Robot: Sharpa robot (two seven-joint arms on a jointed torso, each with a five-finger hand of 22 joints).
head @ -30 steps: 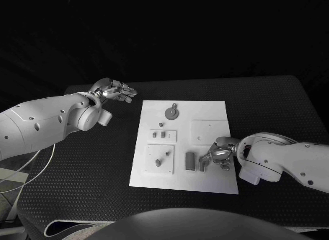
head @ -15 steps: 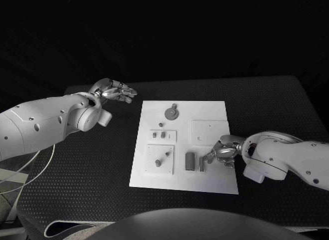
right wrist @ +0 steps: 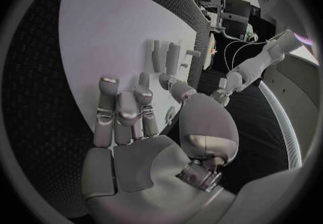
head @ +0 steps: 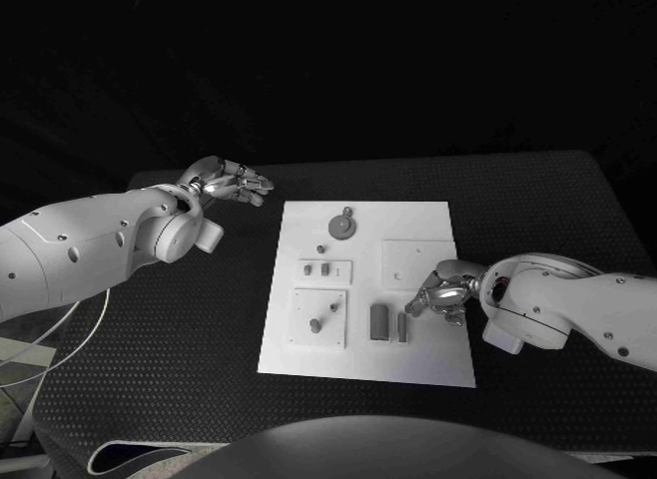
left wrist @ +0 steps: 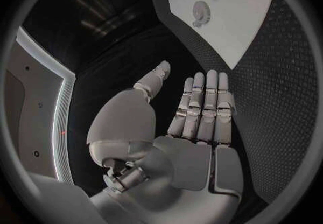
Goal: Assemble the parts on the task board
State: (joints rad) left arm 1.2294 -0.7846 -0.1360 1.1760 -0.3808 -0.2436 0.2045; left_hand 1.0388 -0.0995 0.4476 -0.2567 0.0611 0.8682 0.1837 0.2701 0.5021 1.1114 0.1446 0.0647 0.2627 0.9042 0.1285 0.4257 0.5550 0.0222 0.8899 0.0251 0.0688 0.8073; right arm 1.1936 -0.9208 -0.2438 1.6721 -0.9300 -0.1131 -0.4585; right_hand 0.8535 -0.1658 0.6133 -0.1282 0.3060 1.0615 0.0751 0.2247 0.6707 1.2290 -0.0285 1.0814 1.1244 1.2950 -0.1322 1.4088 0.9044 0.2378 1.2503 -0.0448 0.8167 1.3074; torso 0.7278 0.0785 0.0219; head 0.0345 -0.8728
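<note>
1. Task board [head: 422, 349] sat mid-counter [head: 559, 200], long axis running 12 to 6 o'clock in the head view.
2. Parts on it: round disc piece [head: 343, 226] near the 12 o'clock end, a small stub [head: 323, 249] just below it, two small pegs [head: 321, 267] in a raised plate, two separate pegs [head: 318, 323] in the lower left plate, and two grey bars [head: 387, 321] lying flat side by side toward 6 o'clock.
3. Square raised plate [head: 415, 263] at the board's 3 o'clock side looked unfilled apart from a small dot.
4. Right hand [head: 441, 297] was over the board's 3 o'clock edge, just beside the two bars. Fingers apart, nothing between them in the right wrist view [right wrist: 131, 121], so it was open and empty.
5. Left hand [head: 231, 182] hovered off the board at its 10 o'clock corner, over bare counter. Fingers straight and spread in its wrist view [left wrist: 195, 116]; open, holding nothing.
6. Judgement: the step in hand was the right hand going for one of the bars; no contact visible.
7. To do it well: come down at the nearer bar, thumb on one long face and fingers on the other, so the neighbour isn't knocked.
8. The bars stood close together, so fingertips need to enter the gap cleanly or grip the end faces instead.
9. Keep the bar level on lift; a tilt would probably jam any insertion.
10. Left hand could press the board's 9 o'clock edge to stop it sliding.
</note>
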